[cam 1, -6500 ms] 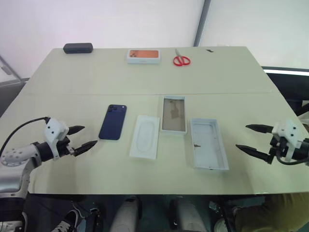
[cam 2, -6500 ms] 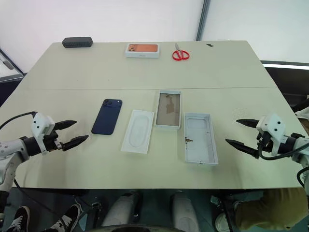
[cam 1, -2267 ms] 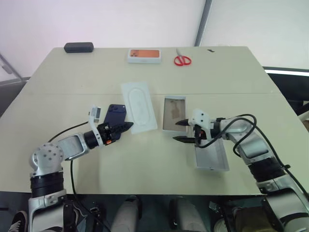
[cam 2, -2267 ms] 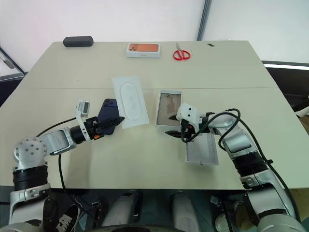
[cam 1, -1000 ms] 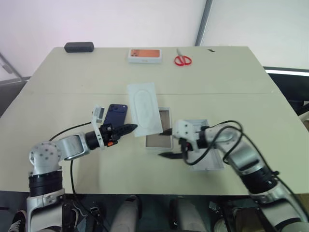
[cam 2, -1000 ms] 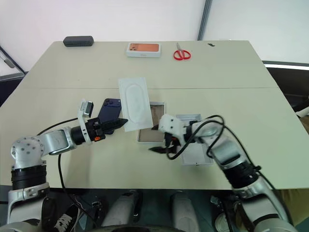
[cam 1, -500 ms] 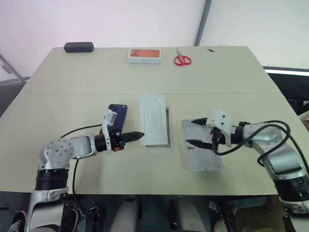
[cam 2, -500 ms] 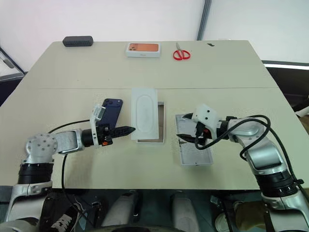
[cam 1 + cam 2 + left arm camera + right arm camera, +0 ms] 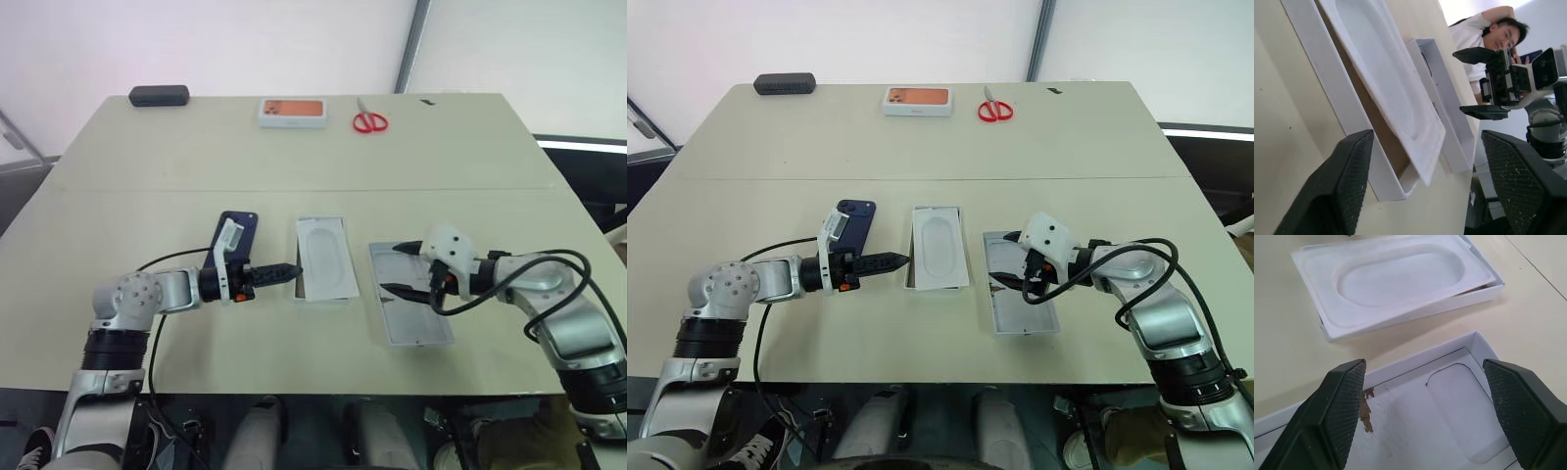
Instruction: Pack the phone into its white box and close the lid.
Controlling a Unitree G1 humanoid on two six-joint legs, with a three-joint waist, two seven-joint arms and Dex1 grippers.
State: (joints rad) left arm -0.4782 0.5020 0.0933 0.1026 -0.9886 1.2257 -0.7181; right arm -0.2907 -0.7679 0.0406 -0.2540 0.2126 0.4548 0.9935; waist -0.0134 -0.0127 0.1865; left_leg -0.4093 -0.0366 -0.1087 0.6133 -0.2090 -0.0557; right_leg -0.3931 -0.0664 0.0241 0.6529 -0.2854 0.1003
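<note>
The task is at an early stage. A white insert (image 9: 940, 242) with an oval recess lies on the box (image 9: 911, 278) at the middle of the head view. It sits a little crooked, with one corner past the rim (the left wrist view shows a gap of tan floor under it), so I judge it is not seated yet. The phone (image 9: 850, 222) lies flat on the table (image 9: 1068, 147), just left of the box and partly behind the left arm. The lid (image 9: 1019, 318) rests open side up just right of the box, so both the packing and the closing are left to do.

The left gripper (image 9: 893, 260) points at the box edge with its jaws spread and nothing between them. The right gripper (image 9: 1011, 269) hovers over the far end of the lid, jaws also spread and empty.

The box and the lid are thin white cardboard with sharp corners. The lid is deeper and has a small brown mark inside. The insert looks like moulded pulp, matte and slightly rough. The phone is dark blue and glossy, with rounded corners. The table is a smooth, pale beige surface. At the upper edge of the frame lie red scissors (image 9: 994, 108), a white box with an orange picture (image 9: 917, 100) and a black case (image 9: 784, 84).
</note>
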